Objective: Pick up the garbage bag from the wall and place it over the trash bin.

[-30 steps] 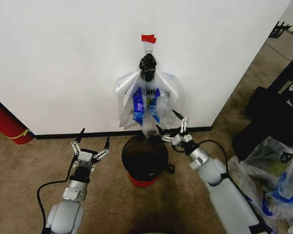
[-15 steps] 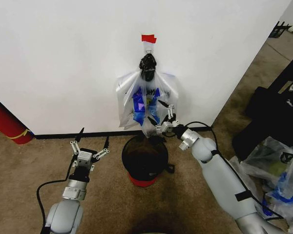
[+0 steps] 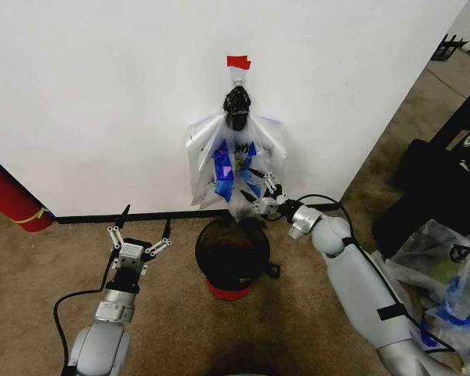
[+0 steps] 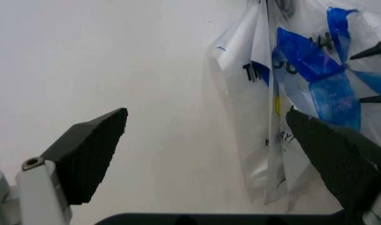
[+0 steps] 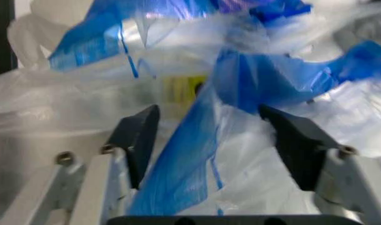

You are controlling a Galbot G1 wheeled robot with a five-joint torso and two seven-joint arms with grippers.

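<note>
Bag hangs on the wall hook above the bin; the right pincer, partly closed, has advanced to straddle its lower folds, while the left pincer waits released.

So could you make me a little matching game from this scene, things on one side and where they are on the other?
Things:
1. see-through plastic garbage bag with blue bands
2. small round red trash bin with black rim
3. right gripper
4. left gripper

Places:
A. on the carpet below the bag
B. partly closed at the bag's lower part
C. hanging from the wall hook
D. open, left of the bin

Pairs: 1-C, 2-A, 3-B, 4-D
</note>
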